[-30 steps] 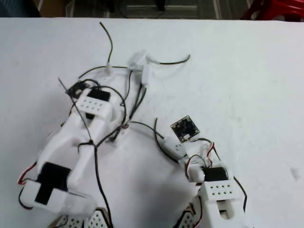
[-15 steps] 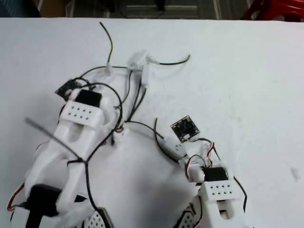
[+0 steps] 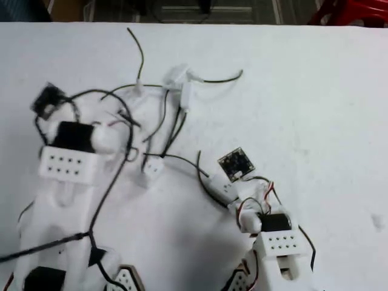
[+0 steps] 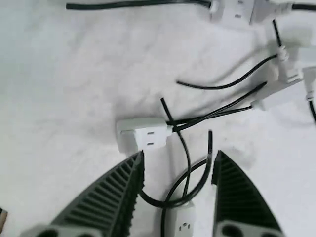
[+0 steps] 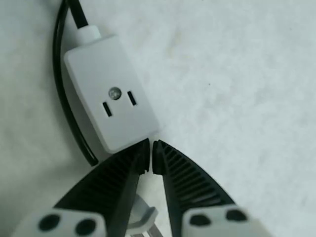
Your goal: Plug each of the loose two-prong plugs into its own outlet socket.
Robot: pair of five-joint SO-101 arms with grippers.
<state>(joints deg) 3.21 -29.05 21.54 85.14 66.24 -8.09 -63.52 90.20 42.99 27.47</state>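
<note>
Where the left pincer [image 4: 178, 157] stands with fingers wide apart, black cable [image 4: 209, 148] loops through the gap and a small socket [image 4: 178, 228] lies deep between them. Just past one fingertip rests a slotted white block [image 4: 143, 136], with more connectors [image 4: 281, 84] farther out. The right pincer [image 5: 151, 148] has its fingers drawn together, tips touching an outlet socket [image 5: 111, 106] just ahead.
</note>
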